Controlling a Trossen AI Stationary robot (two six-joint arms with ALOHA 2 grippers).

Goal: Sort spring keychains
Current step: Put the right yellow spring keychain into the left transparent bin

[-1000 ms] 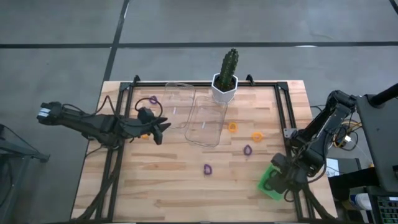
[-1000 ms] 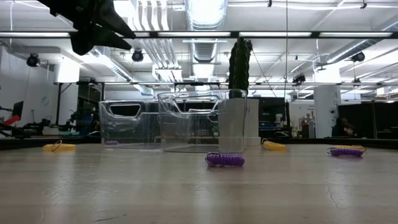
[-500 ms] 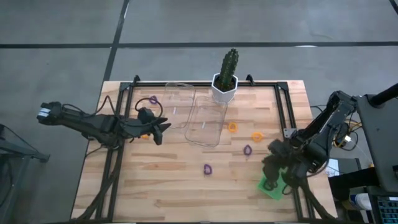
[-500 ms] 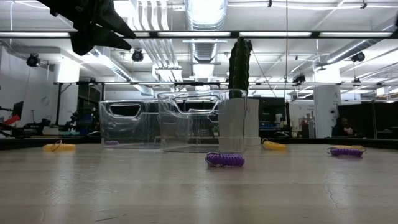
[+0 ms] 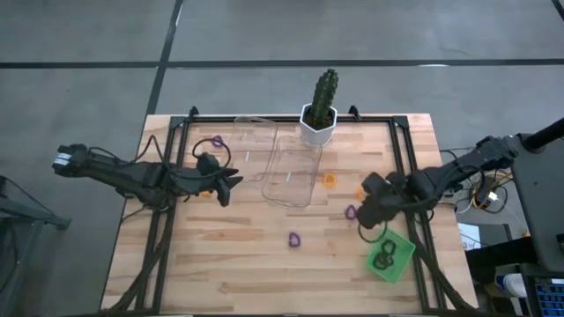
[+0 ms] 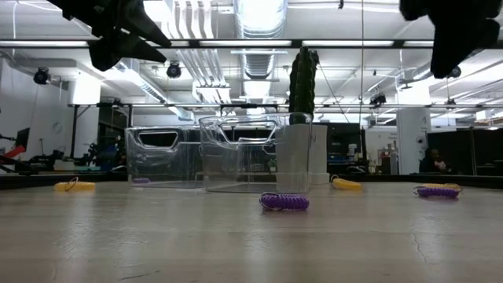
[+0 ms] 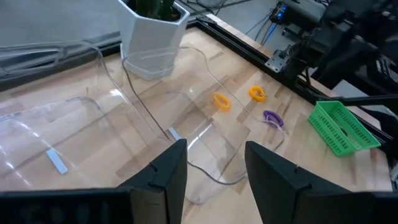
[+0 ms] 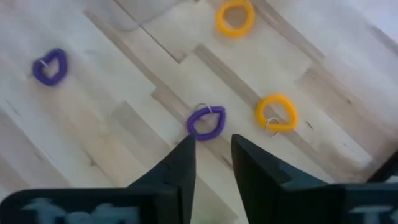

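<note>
Just ahead of the right hand [image 8: 208, 177], whose fingers stand narrowly apart and hold nothing, a purple spring keychain [image 8: 206, 122] lies flat on the bench [image 5: 229, 255], far nearer to this arm than to the left hand [image 5: 227, 187].

The cactus pot [image 5: 318, 123] stands at the counter's [image 5: 229, 255] rear edge, with two clear bins [image 5: 291, 172] to its left and front-left. Spring keychains [image 5: 294, 239] lie scattered right of the bins. The basket [image 5: 391, 257] sits near the front right corner.
</note>
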